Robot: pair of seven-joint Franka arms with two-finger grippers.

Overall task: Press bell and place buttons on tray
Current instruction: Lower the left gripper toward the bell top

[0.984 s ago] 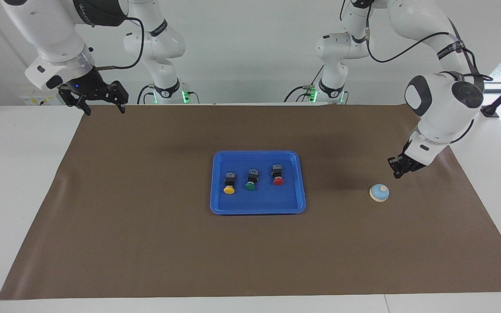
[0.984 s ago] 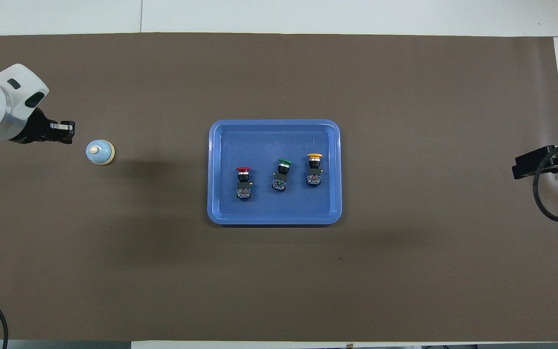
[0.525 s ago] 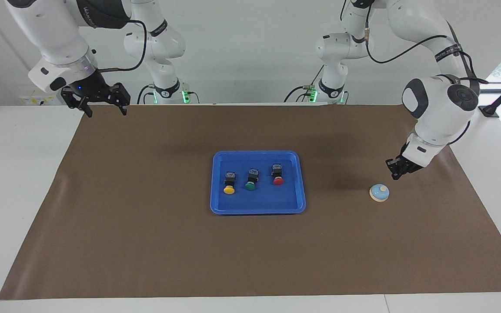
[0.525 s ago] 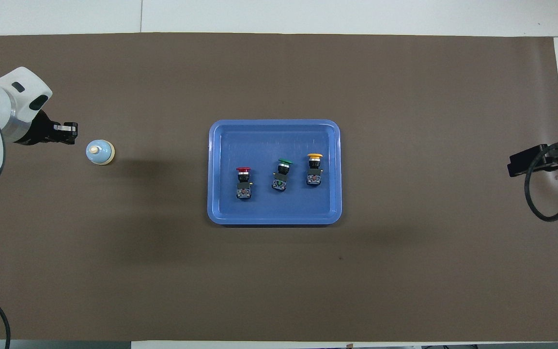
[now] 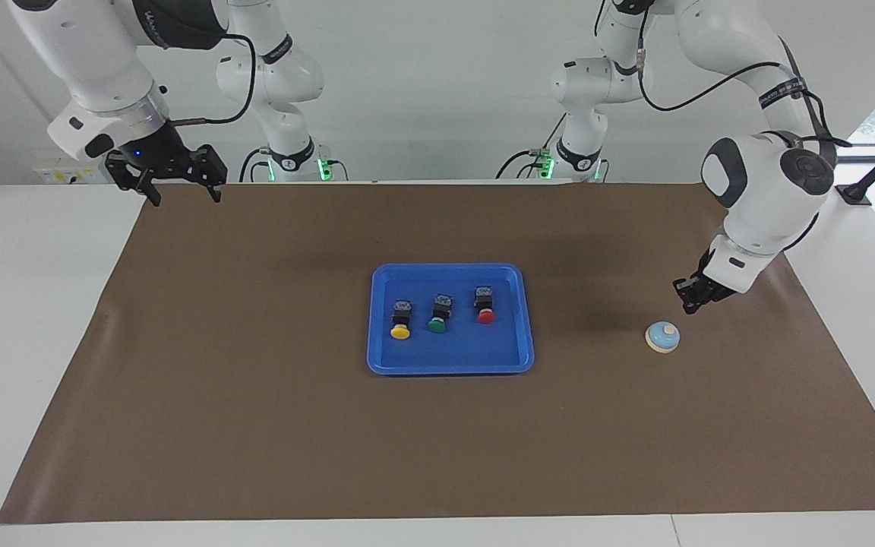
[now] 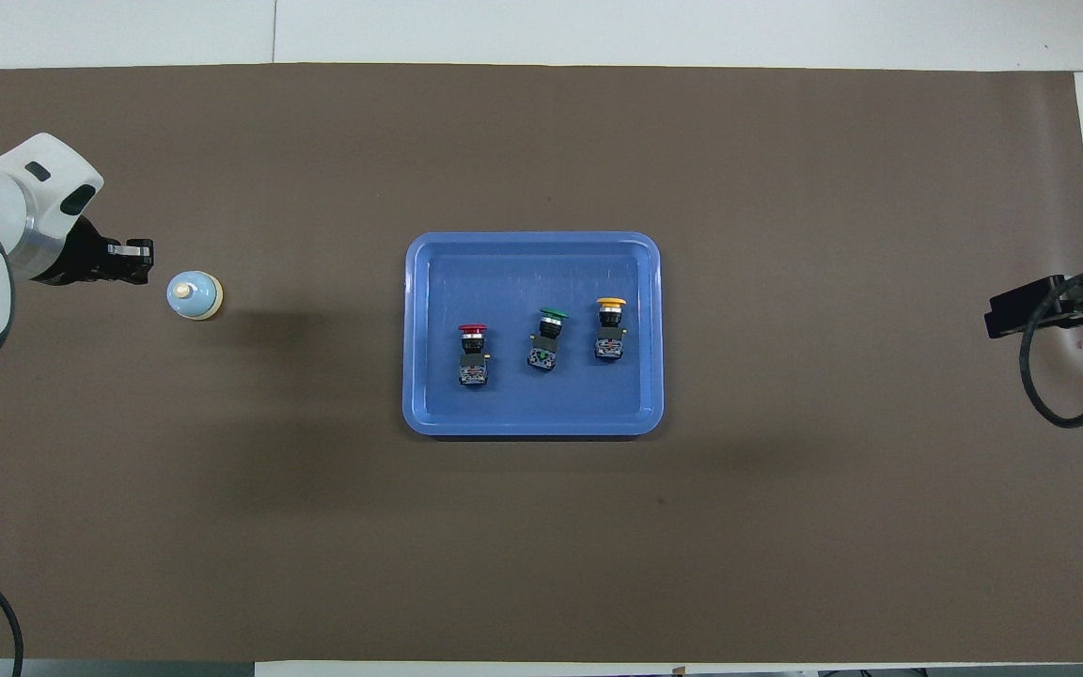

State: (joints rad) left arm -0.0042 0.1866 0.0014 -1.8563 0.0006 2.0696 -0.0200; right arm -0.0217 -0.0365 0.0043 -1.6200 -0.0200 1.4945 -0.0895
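The bright blue tray (image 5: 510,362) (image 6: 532,254) lies mid-table and holds all three buttons: red (image 5: 485,304) (image 6: 473,353), green (image 5: 440,312) (image 6: 547,337) and yellow (image 5: 401,318) (image 6: 610,325). The light blue bell (image 5: 662,336) (image 6: 194,295) stands on the brown mat toward the left arm's end. My left gripper (image 5: 687,308) (image 6: 142,260) is shut with nothing in it, hanging above the mat close beside the bell and apart from it. Over the mat's edge at the right arm's end, my right gripper (image 5: 184,194) (image 6: 1007,315) hangs raised and open, holding nothing.
A brown mat (image 5: 255,425) (image 6: 786,527) covers most of the white table (image 5: 27,304). Black cables (image 6: 1063,367) trail from both arms.
My left gripper has crept slightly toward the bell. The right arm has shifted a little. Bell, tray and buttons have not moved.
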